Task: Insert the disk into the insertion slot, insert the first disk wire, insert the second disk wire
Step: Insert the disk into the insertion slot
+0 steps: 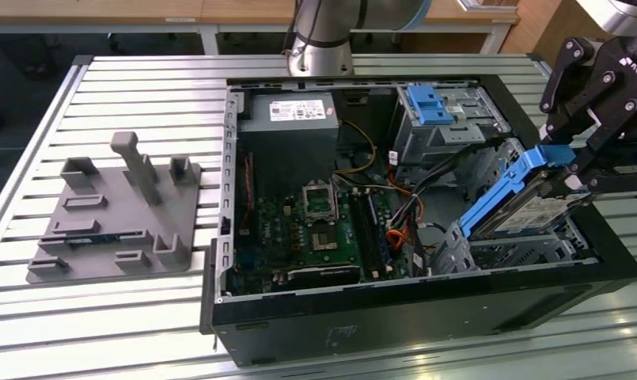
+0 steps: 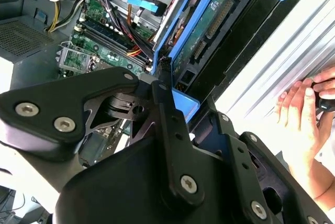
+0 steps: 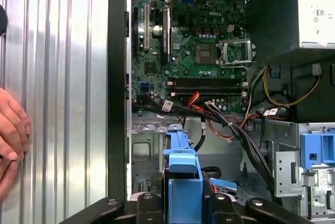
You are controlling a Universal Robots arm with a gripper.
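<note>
At the case's corner on the exterior view's right: disk held tilted over its slot

The end effector point(image 1: 574, 158) is clamped on the disk point(image 1: 529, 207), its black fingers closed on the upper end of the bright blue carrier. The disk is tilted, the held end high and the other end low, down at the insertion slot point(image 1: 529, 248). That slot is the low grey perforated cage in the open computer case point(image 1: 403, 317). The disk does not lie flat in the bay. Whether its lower end touches the cage I cannot tell.

Farther back from the slot stands the taller cage point(image 1: 445, 119) with a blue latch. A green motherboard point(image 1: 318, 226) lies on the case's floor, and orange and black cables point(image 1: 403, 222) run between it and the slot.

The case rests on a slatted metal worktop point(image 1: 138, 324). A grey fixture plate point(image 1: 112, 218) lies on it too, well apart from the case, on the exterior view's left. In both wrist views a person's hand point(image 2: 302, 114) lies on the worktop's slats near the case.
</note>
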